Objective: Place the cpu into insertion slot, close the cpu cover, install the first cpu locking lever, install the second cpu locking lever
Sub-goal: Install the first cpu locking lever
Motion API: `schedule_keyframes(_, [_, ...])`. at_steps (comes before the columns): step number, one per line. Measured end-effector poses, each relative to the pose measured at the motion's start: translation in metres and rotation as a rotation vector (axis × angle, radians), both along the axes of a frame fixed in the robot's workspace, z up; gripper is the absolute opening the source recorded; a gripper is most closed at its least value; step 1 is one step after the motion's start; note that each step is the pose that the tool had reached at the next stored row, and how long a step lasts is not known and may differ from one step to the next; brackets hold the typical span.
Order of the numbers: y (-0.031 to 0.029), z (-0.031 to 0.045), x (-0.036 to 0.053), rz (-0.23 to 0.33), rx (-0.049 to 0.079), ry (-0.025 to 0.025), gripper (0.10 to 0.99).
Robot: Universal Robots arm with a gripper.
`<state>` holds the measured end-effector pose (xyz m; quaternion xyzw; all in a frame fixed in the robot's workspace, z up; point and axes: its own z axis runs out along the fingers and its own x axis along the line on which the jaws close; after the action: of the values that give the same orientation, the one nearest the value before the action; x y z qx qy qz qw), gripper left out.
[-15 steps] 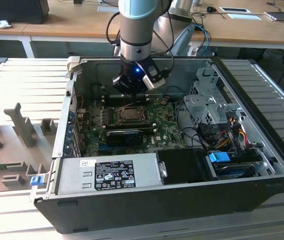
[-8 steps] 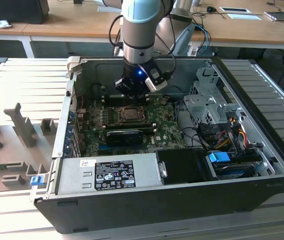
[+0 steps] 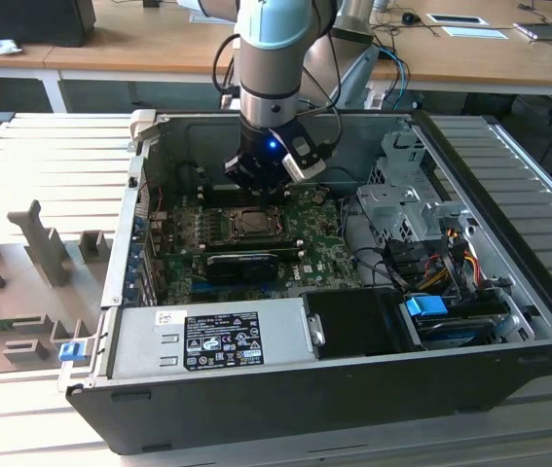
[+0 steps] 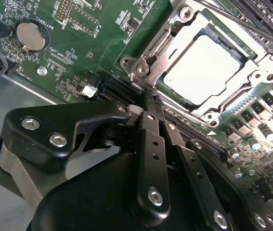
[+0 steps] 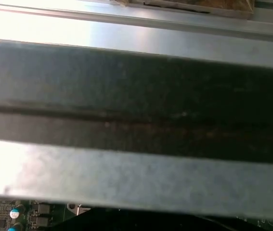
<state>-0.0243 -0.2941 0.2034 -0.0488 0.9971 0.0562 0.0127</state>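
The cpu [image 4: 206, 65], a pale silver square, lies seated in the insertion slot [image 3: 253, 223] on the green board. The silvery cpu cover [image 4: 260, 77] lies flat over its edges, with the chip showing through the window. A thin locking lever [image 4: 237, 19] runs along one side of the socket, and another lever [image 4: 158, 45] runs along the opposite side, ending in a hooked tip near the socket corner. My gripper [image 4: 147, 97] has its black fingers pressed together, tips just off that corner with nothing between them. In the exterior view the gripper [image 3: 256, 183] hangs over the board just behind the socket.
A long black expansion card [image 3: 241, 263] sits in front of the socket. A power supply [image 3: 212, 336] fills the case front, and a drive cage [image 3: 407, 195] with cables [image 3: 441, 263] stands at the exterior view's right. A coin battery [image 4: 29, 36] is on the board. The case wall [image 5: 136, 96] is close.
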Motion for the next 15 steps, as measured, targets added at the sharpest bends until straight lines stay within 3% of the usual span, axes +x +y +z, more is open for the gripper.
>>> schedule_keyframes(4, [0.0, -0.0022, 0.0, 0.0, -0.003, -0.0001, 0.106])
schedule_keyframes(10, [0.0001, -0.002, 0.0003, 0.0, 0.005, -0.0002, 0.106])
schedule_keyframes(13, [0.0001, 0.0047, 0.0004, 0.0, 0.004, -0.0001, 0.106])
schedule_keyframes(14, [0.0001, 0.0121, 0.0004, 0.0, 0.002, -0.0002, 0.106])
schedule_keyframes(15, [0.0, 0.014, 0.0003, 0.0, 0.002, -0.0002, 0.106])
